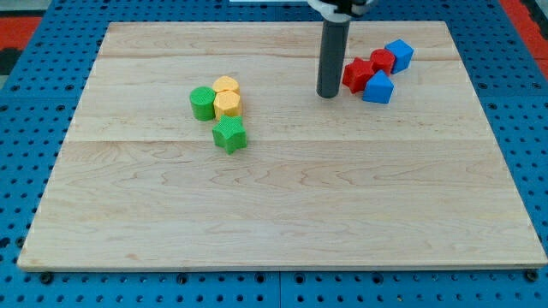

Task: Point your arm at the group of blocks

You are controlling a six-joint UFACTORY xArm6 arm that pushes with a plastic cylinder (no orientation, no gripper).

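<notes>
My tip (pixel 328 94) rests on the wooden board (pixel 282 214), just left of a cluster at the view's upper right: a red star-shaped block (pixel 356 74), a red block (pixel 382 61), a blue block (pixel 378 87) and a blue block (pixel 399 54). The tip is very close to the red star block; I cannot tell if it touches. A second cluster lies to the left of the tip: a green cylinder (pixel 202 103), a yellow block (pixel 226 85), a yellow hexagonal block (pixel 228 105) and a green star-shaped block (pixel 229 135).
The board lies on a blue perforated surface (pixel 26 128). The arm's rod comes down from the view's top edge.
</notes>
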